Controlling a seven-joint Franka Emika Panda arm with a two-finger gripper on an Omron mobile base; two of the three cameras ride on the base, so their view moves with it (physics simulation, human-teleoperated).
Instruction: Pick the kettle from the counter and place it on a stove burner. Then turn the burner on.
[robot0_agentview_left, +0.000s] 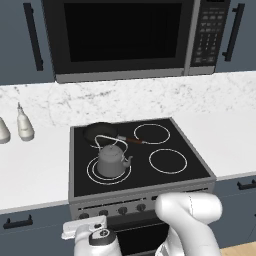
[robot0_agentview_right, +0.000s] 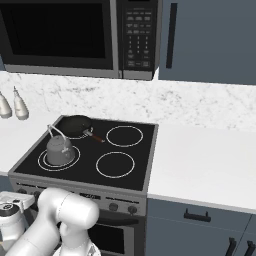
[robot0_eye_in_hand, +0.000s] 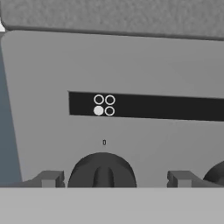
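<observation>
Having set the kettle (robot0_agentview_left: 111, 161) on the double-ringed stove burner (robot0_agentview_left: 93, 174), I bring my released claw (robot0_eye_in_hand: 113, 180) astride its knob (robot0_eye_in_hand: 102, 171), unturned.

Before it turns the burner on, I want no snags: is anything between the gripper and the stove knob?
Nothing visible. The hand view shows the gripper open, one fingertip on each side of the dark knob, with bare panel around it.

A home kitchen: a black glass cooktop (robot0_agentview_left: 140, 150) set in a marble-look bench (robot0_agentview_left: 30, 170), a microwave (robot0_agentview_left: 125, 37) overhead, blue-grey cabinets (robot0_agentview_right: 210, 40) and stove knobs (robot0_eye_in_hand: 102, 170) below.
</observation>
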